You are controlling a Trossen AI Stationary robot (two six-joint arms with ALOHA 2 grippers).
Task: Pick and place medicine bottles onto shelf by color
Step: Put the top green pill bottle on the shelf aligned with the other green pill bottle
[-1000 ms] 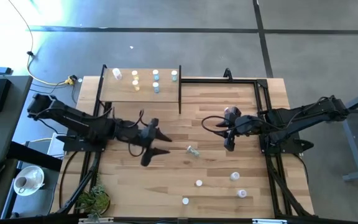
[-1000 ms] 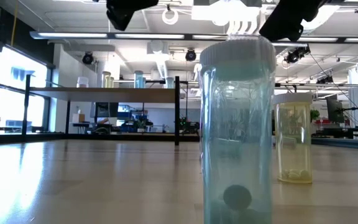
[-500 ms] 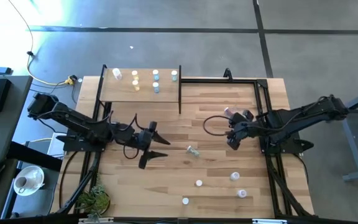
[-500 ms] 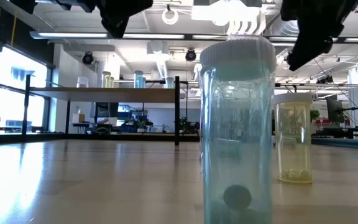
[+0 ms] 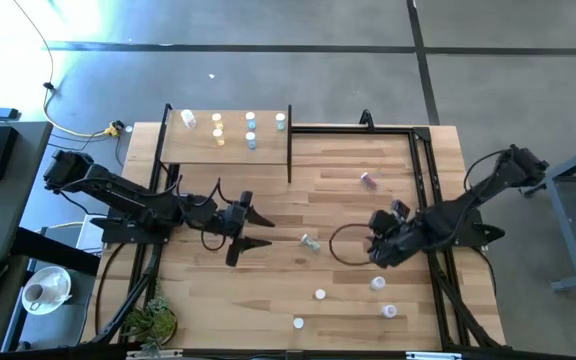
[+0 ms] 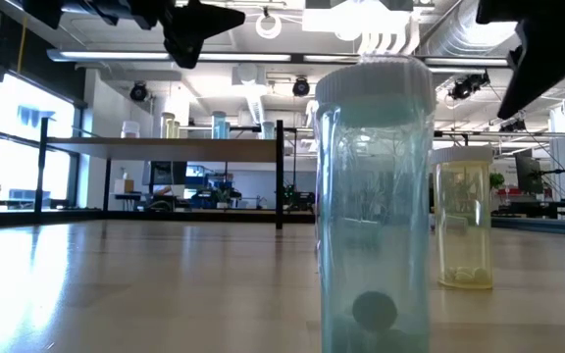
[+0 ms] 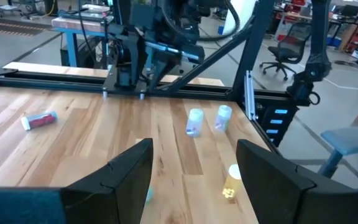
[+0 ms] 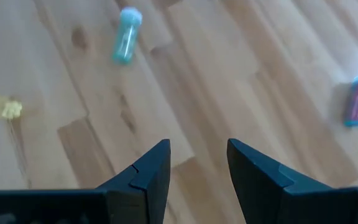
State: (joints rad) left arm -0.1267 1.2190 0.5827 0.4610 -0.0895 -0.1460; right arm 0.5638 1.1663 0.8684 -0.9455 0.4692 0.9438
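High view shows the wooden bench (image 5: 268, 290) from above, with both arms over it. At the far left part of the bench stands the shelf (image 5: 226, 137), a light board with thin black posts. Six medicine bottles stand on it, for example a yellow one (image 5: 217, 120) and a light blue one (image 5: 251, 141).

Left gripper (image 5: 258, 229) is above the middle of the bench, left of a green bottle (image 5: 310, 242) that lies on its side. Its fingers are spread wide and nothing is between them; the left wrist view shows the same, with wood and a yellow bottle seen beyond the two dark fingers (image 7: 129, 168).

Right gripper (image 5: 376, 250) hangs over the right part of the bench, just beyond a white-capped bottle (image 5: 377, 284) that stands nearer the front edge. In the right wrist view its fingers (image 8: 148, 168) stand moderately apart, narrower than the left ones, and they hold nothing. Only bare planks are seen between them.

A pink bottle (image 5: 368, 181) lies on its side further back, well apart from the right gripper. Three more bottles stand near the front edge of the bench, one of them (image 5: 320, 294) between the two arms.

Low view has a light blue bottle (image 6: 373, 206) very near the camera and a yellow bottle (image 6: 462, 218) behind it to the right, both upright.
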